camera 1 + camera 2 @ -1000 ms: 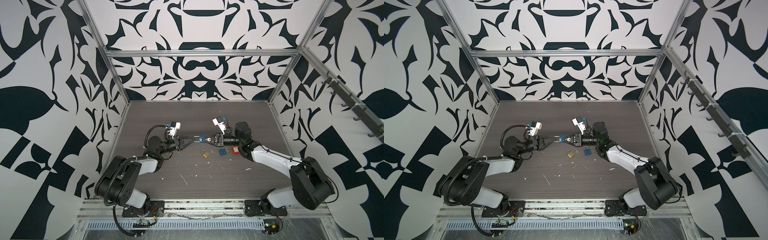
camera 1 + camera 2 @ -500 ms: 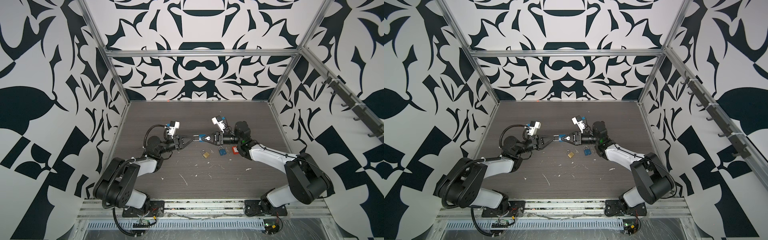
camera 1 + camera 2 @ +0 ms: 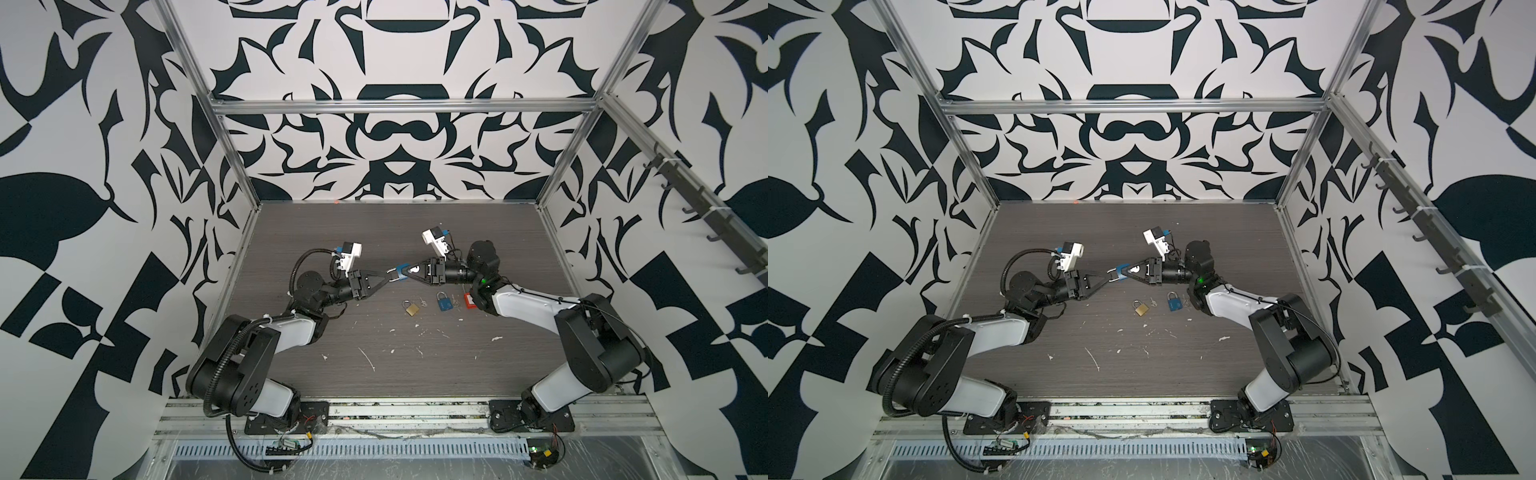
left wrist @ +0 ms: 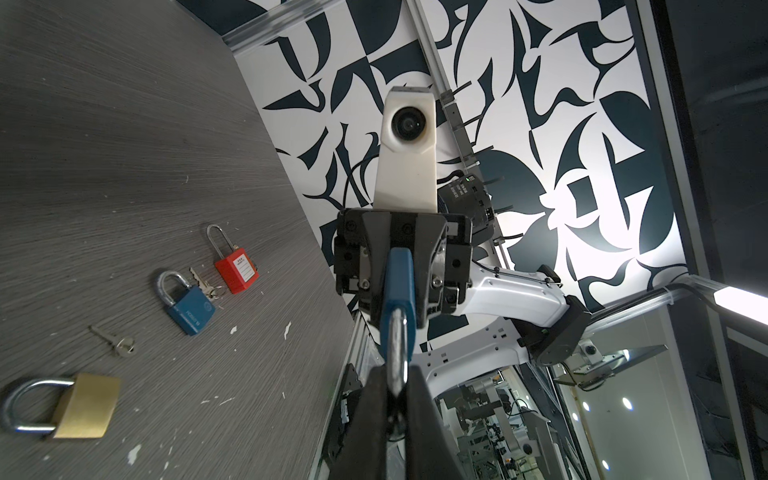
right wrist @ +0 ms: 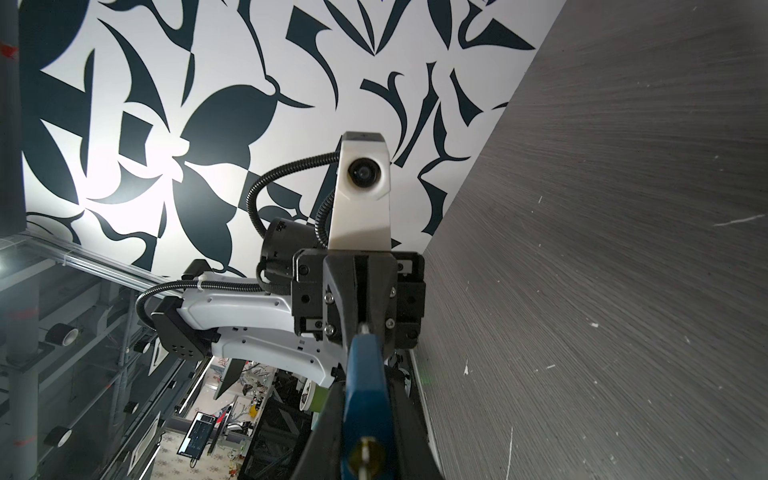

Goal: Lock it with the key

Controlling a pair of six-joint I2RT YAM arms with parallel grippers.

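Low in the frame, nearest the viewer, the table (image 3: pixel 415 374) carried scattered white flecks. Above them, at mid-frame, lay a brass padlock (image 3: pixel 412 308) with a loose key (image 3: pixel 423 302) just to its right. Next came a second blue padlock (image 3: pixel 444 302) with a key bunch (image 4: pixel 203 286) touching it, then a red padlock (image 3: pixel 470 300) partly hidden by the right arm.

Beyond these, just above centre, the held blue padlock (image 3: pixel 402 271) hung clear of the table between both arms. The left gripper (image 3: pixel 388 277) was pinched nearly closed on its shackle (image 4: pixel 397 365). The right gripper (image 3: pixel 409 272) was clamped narrowly across the blue body (image 5: pixel 365 386). The keyway end (image 5: pixel 363 455) faced the right wrist camera; whether a key sat in it I could not tell.

The main risk seemed to be two arms sharing one rigid thing. Any push off the shackle's axis could jam it, or twist the smooth steel out of the left fingers. Either gripper that let go to fetch a key would leave the lock on a single thin grip, where it might swing or drop onto the locks below.
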